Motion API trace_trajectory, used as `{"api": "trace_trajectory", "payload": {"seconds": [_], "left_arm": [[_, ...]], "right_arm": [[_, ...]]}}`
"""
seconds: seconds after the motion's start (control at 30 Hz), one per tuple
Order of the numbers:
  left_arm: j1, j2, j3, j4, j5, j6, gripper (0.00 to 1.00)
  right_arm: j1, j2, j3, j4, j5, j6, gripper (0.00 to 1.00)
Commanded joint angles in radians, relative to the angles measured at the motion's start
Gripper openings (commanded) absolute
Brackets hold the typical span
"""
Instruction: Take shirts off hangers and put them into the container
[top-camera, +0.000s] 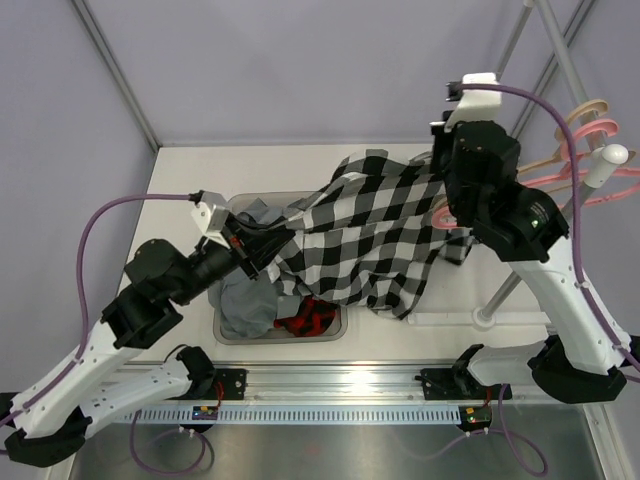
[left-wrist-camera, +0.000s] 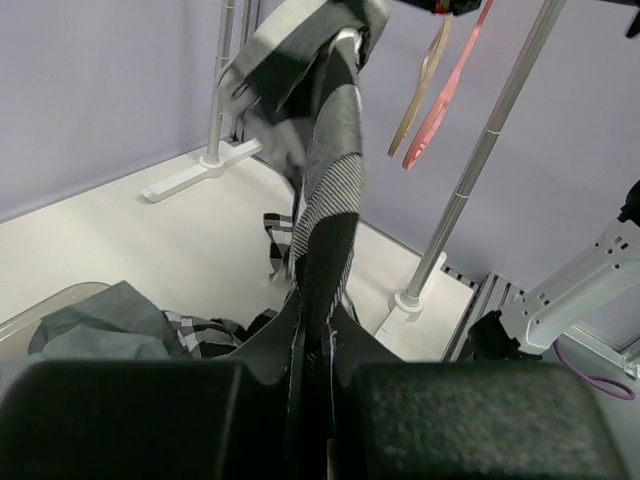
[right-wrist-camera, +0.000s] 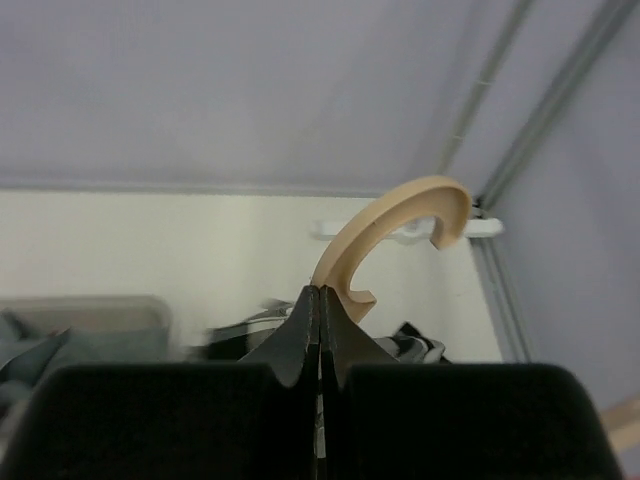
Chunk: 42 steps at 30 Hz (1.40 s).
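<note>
The black-and-white checked shirt (top-camera: 370, 240) hangs stretched between my two grippers above the table. My left gripper (top-camera: 250, 258) is shut on one end of it, and the cloth (left-wrist-camera: 330, 200) runs up from between the jaws (left-wrist-camera: 315, 345). My right gripper (top-camera: 452, 215) is shut on the hook of a tan hanger (right-wrist-camera: 390, 225), pinched at the fingertips (right-wrist-camera: 320, 300); the shirt hides the hanger's lower part. The container (top-camera: 250, 340) lies under the left gripper and holds the grey shirt (top-camera: 245, 300) and the red plaid shirt (top-camera: 310, 318).
A tan hanger (top-camera: 590, 125) and a pink hanger (top-camera: 600, 180) hang empty on the rack at the far right. The rack's pole (left-wrist-camera: 480, 170) and its white base (top-camera: 480, 318) stand right of the container. Purple walls enclose the table.
</note>
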<state>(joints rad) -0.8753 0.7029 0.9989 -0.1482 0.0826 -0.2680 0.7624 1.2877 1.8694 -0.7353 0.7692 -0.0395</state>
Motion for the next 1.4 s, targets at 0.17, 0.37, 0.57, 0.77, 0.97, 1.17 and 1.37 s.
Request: {"api": "trace_trajectory", "payload": {"seconds": [0.17,0.37,0.57,0.77,0.97,1.17,1.37], "left_arm": [[-0.001,-0.036,-0.055,-0.024,-0.018,-0.017,0.00],[-0.001,-0.072,-0.186,0.007,-0.073,-0.074,0.00],[-0.001,-0.403,-0.356,-0.042,-0.217,-0.065,0.00],[-0.001,-0.338,-0.333,-0.150,-0.129,-0.080,0.00],[-0.001,-0.055,-0.211,-0.091,-0.029,-0.042,0.04],[-0.002,-0.094,-0.184,-0.117,-0.174,-0.083,0.00],[-0.001,-0.235,-0.184,-0.263,-0.320,-0.151,0.00]], "right_arm": [[-0.095,-0.030,0.187,0.085,0.234,-0.086,0.00],[-0.126,0.019,0.305,0.076,0.225,-0.123,0.00],[-0.242,0.085,0.373,0.013,0.176,-0.085,0.00],[-0.337,0.090,0.389,-0.091,-0.037,0.076,0.00],[-0.334,-0.034,0.199,-0.059,-0.460,0.160,0.00],[-0.328,-0.114,0.019,-0.073,-0.744,0.196,0.00],[-0.227,-0.114,-0.228,0.019,-0.773,0.217,0.00]]}}
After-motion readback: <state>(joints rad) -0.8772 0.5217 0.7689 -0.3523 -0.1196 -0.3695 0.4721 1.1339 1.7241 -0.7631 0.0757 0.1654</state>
